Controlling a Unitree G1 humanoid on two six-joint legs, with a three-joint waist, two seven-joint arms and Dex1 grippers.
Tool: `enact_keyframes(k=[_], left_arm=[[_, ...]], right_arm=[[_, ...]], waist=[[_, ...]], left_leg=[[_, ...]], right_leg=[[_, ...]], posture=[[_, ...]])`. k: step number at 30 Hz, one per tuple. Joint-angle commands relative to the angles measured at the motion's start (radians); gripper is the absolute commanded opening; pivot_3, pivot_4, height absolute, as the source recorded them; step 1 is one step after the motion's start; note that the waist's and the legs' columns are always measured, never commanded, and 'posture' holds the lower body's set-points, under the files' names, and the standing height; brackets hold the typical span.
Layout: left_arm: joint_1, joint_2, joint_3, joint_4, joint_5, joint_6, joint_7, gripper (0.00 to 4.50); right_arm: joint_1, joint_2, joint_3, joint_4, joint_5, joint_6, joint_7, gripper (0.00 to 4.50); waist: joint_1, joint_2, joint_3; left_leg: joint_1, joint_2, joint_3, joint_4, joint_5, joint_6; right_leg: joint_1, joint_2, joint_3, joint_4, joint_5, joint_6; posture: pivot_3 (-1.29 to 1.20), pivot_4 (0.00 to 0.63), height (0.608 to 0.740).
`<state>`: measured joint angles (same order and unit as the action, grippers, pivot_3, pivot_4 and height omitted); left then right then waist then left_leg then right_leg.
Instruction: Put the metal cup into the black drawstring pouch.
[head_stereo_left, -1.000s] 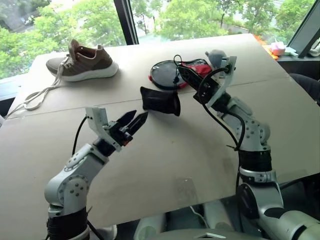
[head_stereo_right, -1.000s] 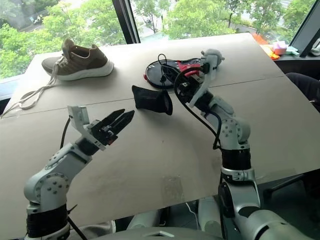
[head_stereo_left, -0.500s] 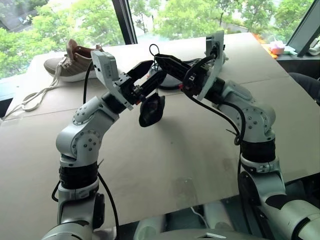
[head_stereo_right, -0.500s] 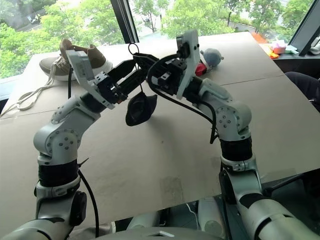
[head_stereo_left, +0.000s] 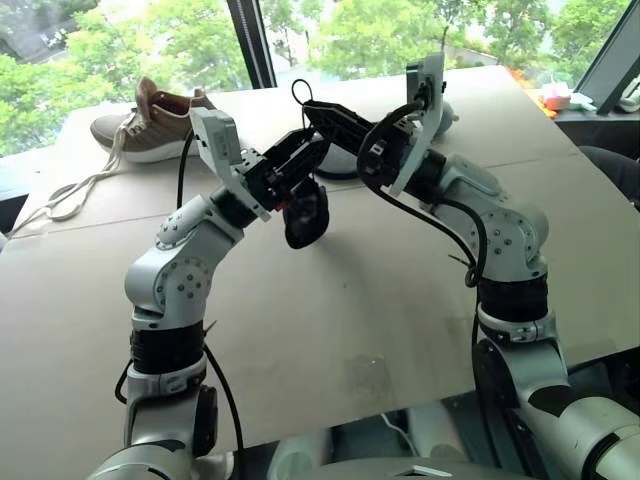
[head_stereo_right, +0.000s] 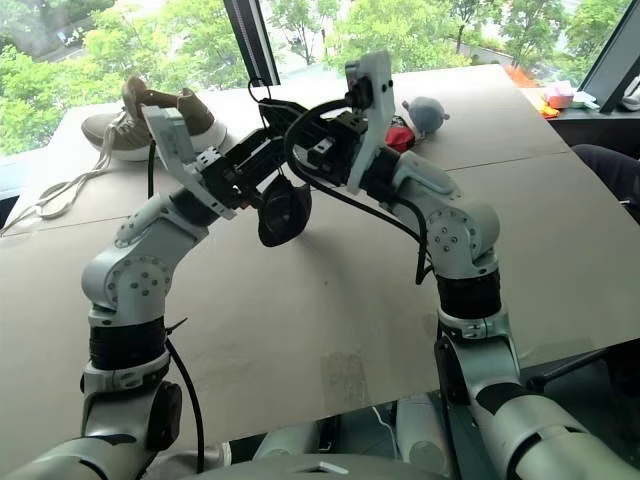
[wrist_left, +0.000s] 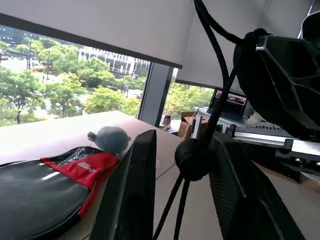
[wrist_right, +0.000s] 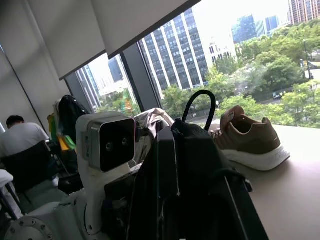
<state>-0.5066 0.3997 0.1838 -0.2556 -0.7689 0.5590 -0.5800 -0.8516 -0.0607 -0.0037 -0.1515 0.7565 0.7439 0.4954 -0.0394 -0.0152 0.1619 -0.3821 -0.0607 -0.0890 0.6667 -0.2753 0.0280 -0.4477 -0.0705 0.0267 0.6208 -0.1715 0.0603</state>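
While the black drawstring pouch (head_stereo_left: 305, 212) hangs limp above the cardboard-covered table (head_stereo_left: 330, 300), just left of centre in the upper half of the head-camera frame, two robot arms meet over it. The right gripper (head_stereo_left: 318, 112) is pinched tight on the drawstring above the pouch, where a loop of thin black cord (head_stereo_left: 298, 92) stands up. The left gripper (head_stereo_left: 308, 160) has its fingers closing around the cord's toggle, below the right gripper, though the contact itself is hard to read.

The pouch looks soft and very light; it sags into a dark teardrop and would likely collapse shut unless held by opposite sides of its mouth. The cord and its toggle seem the sensible places to grip, one hand on each so the drawstring can be pulled shut.

The metal cup cannot be made out on the table. Whether it lies behind the arms, beyond the frame edge, or already inside the sagging fabric cannot be told. As a smooth steel tumbler it would probably be rigid and slippery, best taken across its body below the rim.

Behind the arms, a black-and-red paddle case (wrist_left: 45, 185) and a grey plush toy (head_stereo_right: 428, 112) are partly hidden; a brown sneaker (head_stereo_left: 150, 125) sits at upper left.
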Motion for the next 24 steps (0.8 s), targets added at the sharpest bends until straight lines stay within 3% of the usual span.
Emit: enact_keyframes(k=[1,9,24], left_arm=[[0.011,-0.002,-0.006,-0.043,-0.006,0.001,0.005,0.15],[0.035,0.012,-0.009,-0.035,0.028,-0.003,0.023,0.16],[0.106,0.019,-0.031,-0.008,0.086,-0.021,0.006,0.16]], right_arm=[[-0.034,0.004,-0.008,-0.029,0.017,-0.003,-0.003,0.0],[-0.084,0.013,-0.038,-0.005,0.01,-0.032,-0.026,0.0],[-0.353,0.093,-0.364,0.148,0.243,-0.181,-0.252,0.0]], waist=[[0.0,0.0,0.0],[-0.001,0.0,0.0],[-0.001,0.001,0.001]], left_leg=[[0.0,0.0,0.0,0.0,0.0,0.0],[0.0,0.0,0.0,0.0,0.0,0.0],[0.0,0.0,0.0,-0.001,0.0,0.0]], right_leg=[[0.0,0.0,0.0,0.0,0.0,0.0],[0.0,0.0,0.0,0.0,0.0,0.0],[0.0,0.0,0.0,0.0,0.0,0.0]], posture=[[0.0,0.15,0.74],[0.0,0.15,0.74],[0.0,0.15,0.74]])
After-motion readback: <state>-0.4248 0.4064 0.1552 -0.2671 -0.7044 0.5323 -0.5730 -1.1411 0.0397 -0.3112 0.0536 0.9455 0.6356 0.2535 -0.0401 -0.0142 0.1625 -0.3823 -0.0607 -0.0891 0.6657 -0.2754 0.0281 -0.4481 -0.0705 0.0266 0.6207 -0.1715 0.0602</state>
